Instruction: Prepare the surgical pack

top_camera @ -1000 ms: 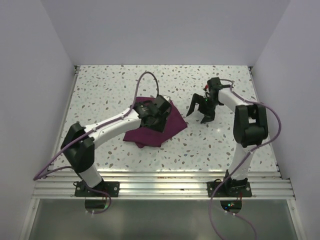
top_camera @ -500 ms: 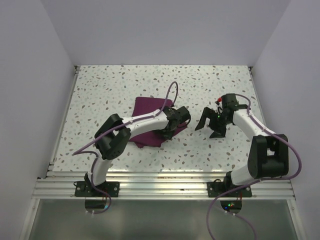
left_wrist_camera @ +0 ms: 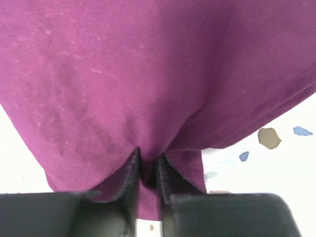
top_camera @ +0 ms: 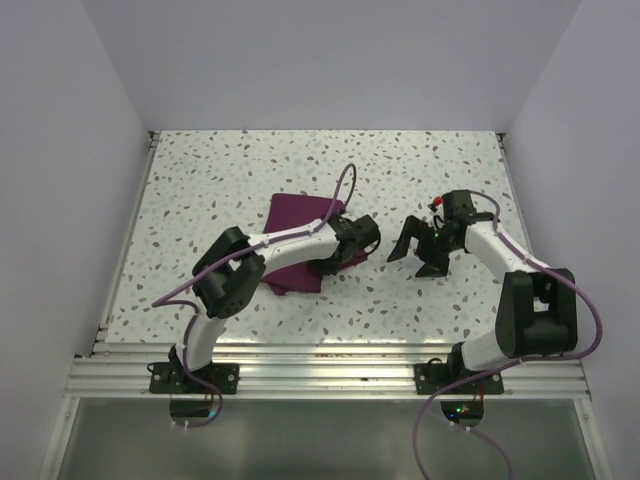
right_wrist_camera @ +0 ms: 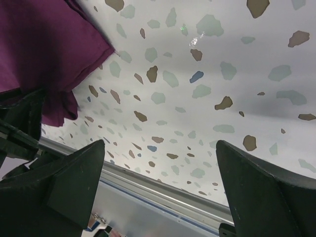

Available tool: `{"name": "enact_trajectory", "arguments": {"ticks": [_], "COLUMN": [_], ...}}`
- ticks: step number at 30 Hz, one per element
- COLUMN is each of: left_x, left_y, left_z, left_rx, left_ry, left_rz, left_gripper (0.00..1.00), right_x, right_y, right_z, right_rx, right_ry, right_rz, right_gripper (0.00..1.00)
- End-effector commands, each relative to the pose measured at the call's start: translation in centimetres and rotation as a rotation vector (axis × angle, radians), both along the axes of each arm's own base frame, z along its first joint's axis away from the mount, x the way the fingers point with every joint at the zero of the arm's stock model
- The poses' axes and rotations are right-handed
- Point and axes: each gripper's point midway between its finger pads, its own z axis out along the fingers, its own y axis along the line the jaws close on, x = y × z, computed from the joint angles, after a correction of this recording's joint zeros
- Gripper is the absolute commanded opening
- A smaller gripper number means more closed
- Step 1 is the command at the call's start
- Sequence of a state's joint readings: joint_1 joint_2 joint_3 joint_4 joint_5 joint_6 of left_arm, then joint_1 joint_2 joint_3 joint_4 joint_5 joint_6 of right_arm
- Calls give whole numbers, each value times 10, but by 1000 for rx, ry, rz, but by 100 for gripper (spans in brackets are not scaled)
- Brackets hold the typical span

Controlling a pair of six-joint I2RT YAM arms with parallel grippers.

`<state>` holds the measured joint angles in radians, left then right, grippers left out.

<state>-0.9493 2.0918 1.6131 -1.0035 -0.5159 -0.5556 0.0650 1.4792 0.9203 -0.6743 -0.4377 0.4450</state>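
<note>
Maroon fabric, the surgical pack (top_camera: 295, 240), lies folded flat on the speckled table (top_camera: 200, 180), slightly toward 9 o'clock of the table's centre. The left tool (left_wrist_camera: 148, 163) sits at the pack's 3 o'clock edge, its jaws pressed together on a pinched ridge of the cloth. The right tool (top_camera: 415, 255) hangs above bare table at 3 o'clock of the pack, apart from it, jaws spread wide.

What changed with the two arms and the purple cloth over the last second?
The left gripper came down at the surgical pack's right edge and pinched a fold there. The right gripper drew slightly nearer its base. It stayed wide open and empty.
</note>
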Motion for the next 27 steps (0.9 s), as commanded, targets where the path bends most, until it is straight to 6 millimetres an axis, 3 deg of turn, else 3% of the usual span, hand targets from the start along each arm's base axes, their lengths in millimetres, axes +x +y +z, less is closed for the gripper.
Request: {"name": "enact_trajectory", "arguments": {"ticks": [1, 4, 9, 12, 14, 17, 18, 20, 21, 24, 27], "left_x": [5, 7, 4, 2, 1, 2, 1, 1, 2, 4, 5], "left_y": [4, -4, -20, -26, -28, -35, -36, -37, -37, -39, -40], "left_z": [-1, 12, 25, 34, 41, 51, 54, 57, 60, 69, 77], "left_rx": [14, -32, -116, -151, -178, -231, -239, -253, -263, -291, -309], "left_ry": [-10, -22, 17, 30, 30, 23, 22, 32, 28, 13, -6], "left_rz": [13, 1, -34, -56, -66, -88, -92, -95, -95, -105, -115], "left_gripper": [12, 0, 0, 0, 0, 0, 0, 0, 0, 0, 0], "right_x": [2, 3, 7, 21, 36, 53, 62, 70, 76, 82, 85], "right_y": [5, 10, 42, 68, 85, 110, 116, 128, 132, 144, 150], "right_z": [1, 1, -2, 8, 16, 23, 24, 30, 34, 28, 19], "right_rx": [28, 55, 169, 248, 321, 387, 400, 451, 476, 512, 510], "right_ry": [-23, -30, 7, -6, -48, -45, -47, -63, -58, -29, -16], "right_rz": [23, 35, 117, 126, 130, 144, 149, 162, 149, 168, 175], "right_gripper": [99, 99, 99, 99, 93, 81, 68, 57, 46, 29, 23]}}
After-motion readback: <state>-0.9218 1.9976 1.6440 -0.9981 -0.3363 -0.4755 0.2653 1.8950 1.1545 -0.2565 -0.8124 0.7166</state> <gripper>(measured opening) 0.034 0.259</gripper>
